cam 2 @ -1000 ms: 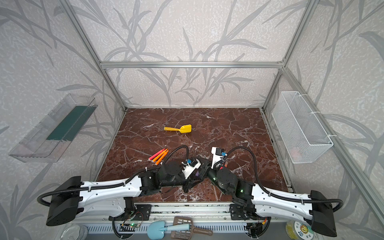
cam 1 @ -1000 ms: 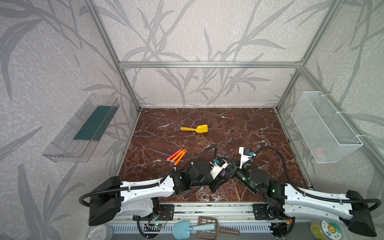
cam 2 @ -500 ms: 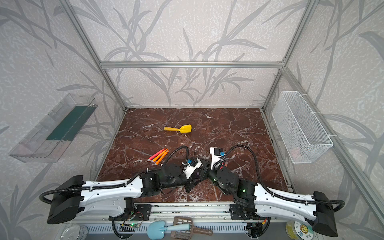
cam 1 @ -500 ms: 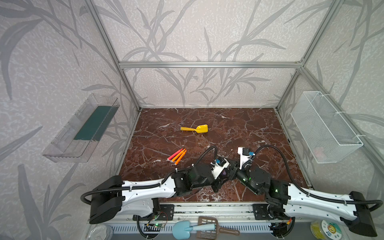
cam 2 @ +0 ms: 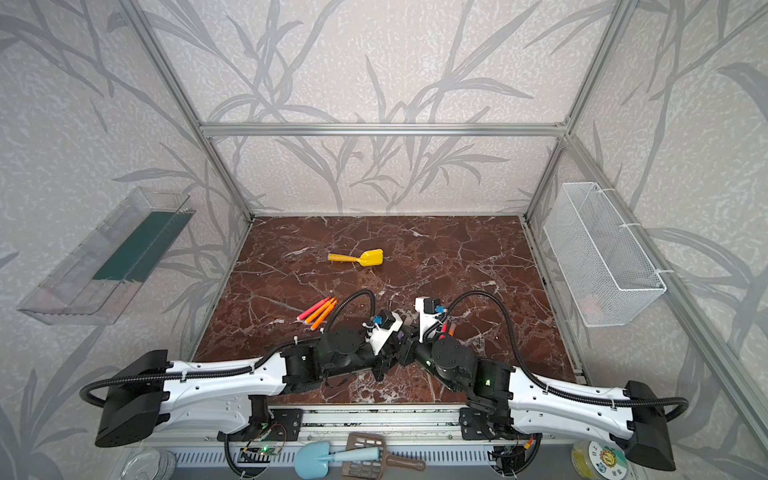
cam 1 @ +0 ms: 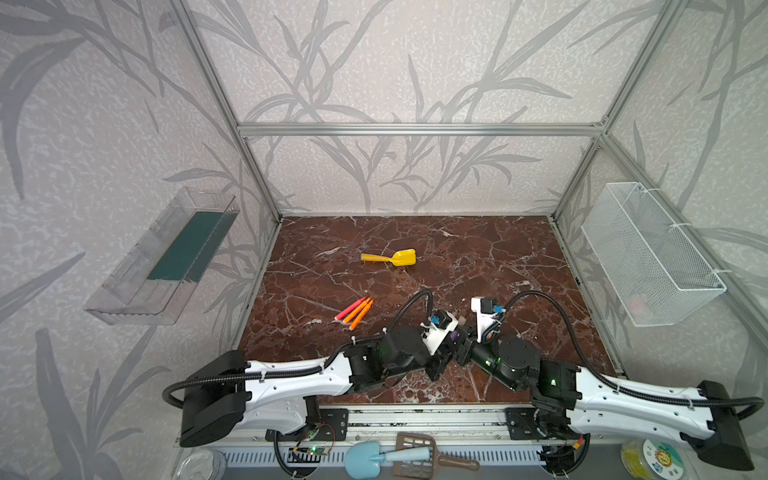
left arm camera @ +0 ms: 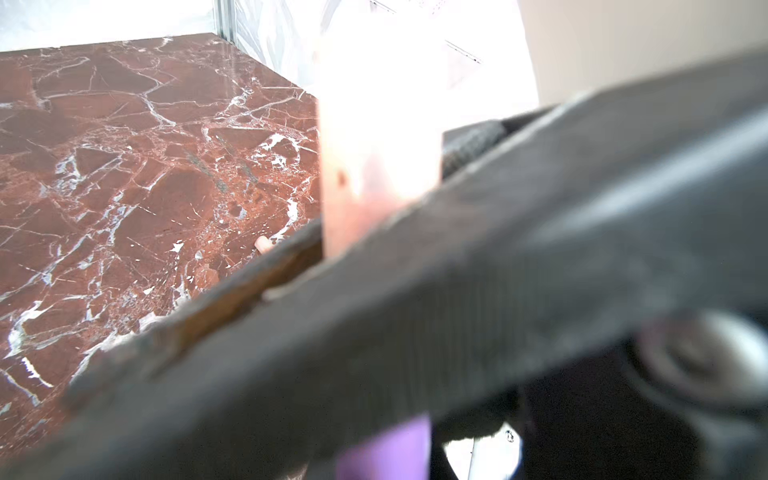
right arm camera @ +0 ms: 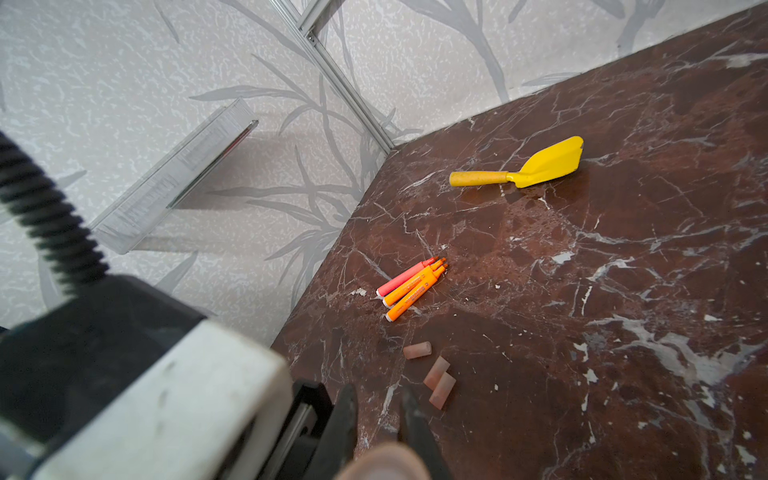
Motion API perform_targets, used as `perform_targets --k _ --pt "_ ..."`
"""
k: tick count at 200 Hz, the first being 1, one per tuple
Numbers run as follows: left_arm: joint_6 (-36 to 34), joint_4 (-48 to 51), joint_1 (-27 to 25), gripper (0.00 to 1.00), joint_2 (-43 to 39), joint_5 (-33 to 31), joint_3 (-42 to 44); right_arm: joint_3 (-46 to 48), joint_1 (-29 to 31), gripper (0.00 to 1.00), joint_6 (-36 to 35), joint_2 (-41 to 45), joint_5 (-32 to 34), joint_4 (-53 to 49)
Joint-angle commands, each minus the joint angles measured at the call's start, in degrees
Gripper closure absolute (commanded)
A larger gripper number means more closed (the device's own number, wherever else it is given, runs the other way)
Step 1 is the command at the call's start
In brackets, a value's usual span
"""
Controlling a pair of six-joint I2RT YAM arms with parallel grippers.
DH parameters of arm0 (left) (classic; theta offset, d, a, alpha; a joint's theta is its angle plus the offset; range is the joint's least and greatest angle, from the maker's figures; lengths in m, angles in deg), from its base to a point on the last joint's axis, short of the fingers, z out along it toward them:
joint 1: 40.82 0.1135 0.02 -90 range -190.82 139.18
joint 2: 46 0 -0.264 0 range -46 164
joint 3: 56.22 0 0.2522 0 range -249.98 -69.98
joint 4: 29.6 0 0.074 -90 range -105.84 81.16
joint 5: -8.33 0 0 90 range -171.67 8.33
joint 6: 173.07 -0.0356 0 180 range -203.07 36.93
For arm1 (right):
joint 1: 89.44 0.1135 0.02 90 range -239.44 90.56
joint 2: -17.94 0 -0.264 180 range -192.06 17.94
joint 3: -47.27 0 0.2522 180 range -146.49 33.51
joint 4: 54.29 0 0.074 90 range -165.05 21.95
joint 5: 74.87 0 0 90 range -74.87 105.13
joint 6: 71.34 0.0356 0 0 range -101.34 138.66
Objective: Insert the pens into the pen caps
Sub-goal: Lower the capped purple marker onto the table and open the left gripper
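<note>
**Both top views.** The left gripper (cam 1: 449, 344) and right gripper (cam 1: 464, 351) meet tip to tip over the marble surface (cam 1: 478, 257), near the middle of its front edge. The left one is closed on the purple pen (cam 1: 454, 334). Three pens (cam 1: 354, 312), one pink-red and two orange, lie side by side toward the left edge. A yellow shovel (cam 1: 390, 258) lies nearer the back edge.

**Left wrist view.** The purple pen (left arm camera: 386, 453) is close up and blurred. Dark fingers (left arm camera: 498, 270) cross the frame and pinch a translucent cap (left arm camera: 378, 145).

**Right wrist view.** The right fingers (right arm camera: 345, 411) stand narrow, closed on the cap's blurred end (right arm camera: 382, 461). Three loose caps (right arm camera: 436, 372) lie near the three pens (right arm camera: 411, 286), on their front-edge side.
</note>
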Motion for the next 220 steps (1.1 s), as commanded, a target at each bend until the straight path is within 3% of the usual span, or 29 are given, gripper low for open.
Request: perform_targets --k 1,42,75,113,153,220 --pt "0.29 -5.0 0.01 0.98 -0.76 -3.3 -2.7 0.61 0.38 1.0 -1.1 -0.21 1.43 -5.49" --pt "2.09 -1.71 0.02 0.48 -3.09 -10.2 0.07 0.62 -1.26 1.0 -0.33 2.09 7.65 -13.69" --pt "5.85 4.66 0.09 0.3 -4.7 -17.81 2.62 1.46 -8.92 1.0 1.89 2.31 5.08 -20.43" --pt "11.64 17.59 0.96 0.23 -7.32 -27.05 3.21 2.82 -19.83 1.0 3.47 -3.11 -3.9 -20.58" --pt "15.83 27.06 3.21 0.22 -10.84 -32.86 4.05 0.37 -21.56 1.0 3.73 -13.25 -6.31 -19.27" --pt "21.13 34.11 11.64 0.21 -12.41 -30.3 6.37 -1.05 -24.38 1.0 4.59 -25.64 -7.77 -16.23"
